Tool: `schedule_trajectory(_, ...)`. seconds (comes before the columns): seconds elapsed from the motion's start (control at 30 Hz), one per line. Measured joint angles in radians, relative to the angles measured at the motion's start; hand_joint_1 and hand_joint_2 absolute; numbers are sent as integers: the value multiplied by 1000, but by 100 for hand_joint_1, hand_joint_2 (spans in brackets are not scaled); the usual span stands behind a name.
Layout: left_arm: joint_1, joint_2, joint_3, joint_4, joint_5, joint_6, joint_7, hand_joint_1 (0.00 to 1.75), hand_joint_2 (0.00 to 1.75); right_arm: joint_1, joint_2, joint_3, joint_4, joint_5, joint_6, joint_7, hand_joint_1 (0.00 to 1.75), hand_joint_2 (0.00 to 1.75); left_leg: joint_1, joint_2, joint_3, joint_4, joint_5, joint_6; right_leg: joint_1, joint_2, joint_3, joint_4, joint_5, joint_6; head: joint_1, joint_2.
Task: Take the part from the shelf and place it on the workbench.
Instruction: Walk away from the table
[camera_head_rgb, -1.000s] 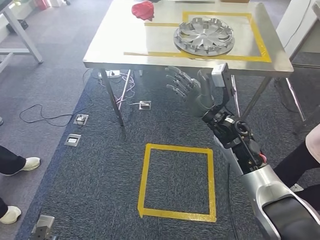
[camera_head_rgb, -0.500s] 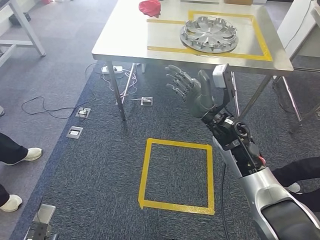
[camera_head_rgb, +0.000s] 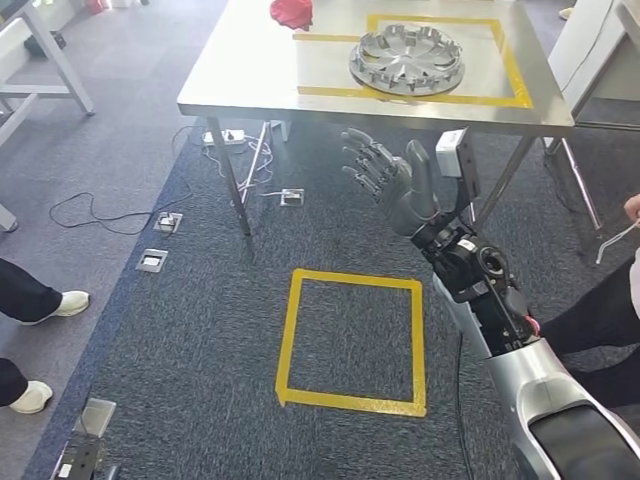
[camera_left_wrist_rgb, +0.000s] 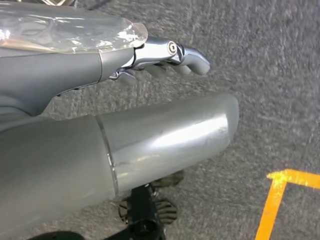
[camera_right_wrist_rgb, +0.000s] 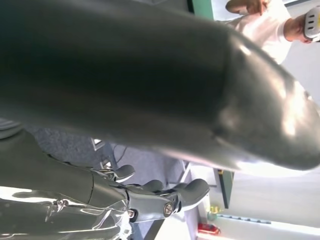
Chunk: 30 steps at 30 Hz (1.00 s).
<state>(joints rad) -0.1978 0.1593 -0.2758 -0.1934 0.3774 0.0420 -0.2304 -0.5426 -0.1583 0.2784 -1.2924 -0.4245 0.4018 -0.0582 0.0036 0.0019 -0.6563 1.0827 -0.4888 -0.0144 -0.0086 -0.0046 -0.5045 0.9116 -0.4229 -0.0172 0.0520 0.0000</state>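
Note:
The part, a silver wheel cover (camera_head_rgb: 407, 62), lies flat on the steel workbench (camera_head_rgb: 249, 70) inside a yellow tape rectangle. My right hand (camera_head_rgb: 385, 180) hangs in front of and below the bench's front edge, fingers (camera_head_rgb: 361, 160) spread apart and holding nothing. The right wrist view shows the same hand (camera_right_wrist_rgb: 143, 100) with straight fingers (camera_right_wrist_rgb: 162, 197) and nothing in them. In the left wrist view my left hand (camera_left_wrist_rgb: 124, 120) hangs over the grey carpet, fingers (camera_left_wrist_rgb: 170, 52) stretched out, nothing held.
A red cloth (camera_head_rgb: 292, 12) lies at the bench's far side. A yellow tape square (camera_head_rgb: 351, 340) marks the carpet before the bench. Cables and floor sockets (camera_head_rgb: 166, 222) lie to the left. A person's shoes (camera_head_rgb: 60, 302) stand at left; another person's leg (camera_head_rgb: 596, 320) and hand (camera_head_rgb: 632, 208) are at right.
The whole picture has shifted a little, so the camera moved. My right hand stays spread in front of the bench. A person's hand has come in at the right edge.

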Motion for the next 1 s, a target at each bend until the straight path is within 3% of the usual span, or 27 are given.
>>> schedule_trajectory(0.07, 2, 0, 0, 0, 0, 0, 0, 0, 0, 3, 0, -1, -2, 2, -4, 0, 0, 0, 5, 0, -48, 136, -69, -8, 0, -1, -22, 2, 13, -2, -12, 0)
schedule_trajectory(0.1, 3, 0, 0, 0, 0, 0, 0, 0, 0, 4, 0, -1, -2, 6, -7, -1, 0, 0, 7, 0, -50, 162, -78, -11, 1, -1, -32, 4, 19, -1, -17, 0)
schedule_trajectory(0.13, 3, -1, 0, 0, 0, 0, 0, 0, 0, 6, 0, -2, -2, 10, -11, -3, 0, 0, 9, 0, -29, 144, -67, -12, 0, 0, -41, 6, 25, 1, -20, 0)
schedule_trajectory(0.23, -3, 0, 0, 0, 0, 0, 0, 0, 0, 8, 0, -6, -4, 29, -27, -21, 0, 0, 13, 0, 107, -68, 3, -8, 2, 0, -61, 20, 32, 10, -28, 0)
schedule_trajectory(0.27, -4, 0, 0, 0, 0, 0, 0, 0, 0, 8, 0, -10, -5, 36, -30, -28, 0, 0, 12, -1, 134, -118, 15, -3, 3, 0, -66, 24, 34, 15, -27, 0)
schedule_trajectory(0.3, -4, 0, 0, 0, 0, 0, -1, 0, 0, 8, 0, -13, -7, 37, -29, -34, 0, 0, 10, -3, 145, -142, 18, 4, 4, 0, -70, 27, 37, 21, -25, 0)
schedule_trajectory(0.4, 4, 0, 0, 0, 0, 0, -6, 0, 0, 26, 0, -19, -24, -15, -5, -40, 0, 0, 6, -4, 137, -144, 30, 25, 1, 1, -76, 31, 40, 37, -19, 0)
schedule_trajectory(0.47, 7, 1, 0, 0, 0, 0, -11, 0, 0, 44, 0, -23, -44, -48, 2, -35, 0, 0, 8, -4, 132, -147, 40, 40, -1, 2, -101, 93, -8, 45, -15, 0)
schedule_trajectory(0.53, 12, 1, 0, 0, 2, 0, -14, 0, 0, 60, 0, -25, -61, -59, -2, -25, 0, 0, 7, -5, 126, -147, 46, 48, -2, 2, -151, 236, -95, 50, -3, 0)
schedule_trajectory(0.57, 16, 1, 0, 0, 3, 0, -15, 0, 0, 69, 0, -26, -68, -60, -4, -22, 0, 0, 5, -6, 123, -147, 48, 49, -1, 2, -173, 304, -126, 51, 3, 0)
schedule_trajectory(0.6, 19, 1, 0, 0, 5, 0, -16, 0, 0, 76, 0, -26, -72, -60, -6, -18, 0, 0, 3, -8, 120, -146, 50, 50, -1, 2, -181, 341, -138, 51, 6, 0)
schedule_trajectory(0.63, 22, 1, 0, 0, 6, 0, -17, 0, 0, 82, 0, -26, -77, -60, -7, -16, 0, 0, 2, -10, 119, -145, 51, 50, -1, 3, -170, 336, -129, 48, 10, 0)
schedule_trajectory(0.67, 23, 1, 0, 0, 8, 0, -18, 0, 0, 84, 0, -26, -81, -60, -8, -16, 0, 0, 1, -12, 118, -144, 52, 49, 0, 4, -140, 290, -103, 44, 12, 0)
schedule_trajectory(0.73, 23, 0, 0, 0, 9, 0, -21, 0, 0, 82, 0, -26, -91, -59, -11, -15, 0, 0, -2, -17, 117, -143, 53, 46, 3, 16, -54, 139, -41, 31, 16, 0)
schedule_trajectory(0.8, 21, -1, 0, 0, 10, 1, -24, 0, 0, 78, 0, -26, -99, -58, -15, -14, 0, 0, -2, -22, 111, -141, 58, 38, 8, 27, -9, 45, -17, 20, 17, 0)
schedule_trajectory(0.9, 23, -2, 0, 0, 10, 3, -26, 0, 0, 77, 0, -26, -106, -58, -18, -11, 0, 0, -2, -26, 101, -140, 63, 22, 6, 20, -7, 23, -15, 13, 21, 0)
schedule_trajectory(0.97, 21, 0, -1, 0, 9, 5, -27, 0, 0, 75, 0, -25, -110, -56, -19, -12, 0, 0, -3, -22, 77, -92, 29, 12, -1, 9, -6, 9, -6, 4, 11, 0)
schedule_trajectory(1.0, 20, 1, -1, 0, 9, 6, -28, 0, 0, 75, 0, -25, -111, -54, -19, -13, 0, 0, -1, -19, 50, -35, -5, 7, -2, 3, -8, 5, -2, 1, 2, 0)
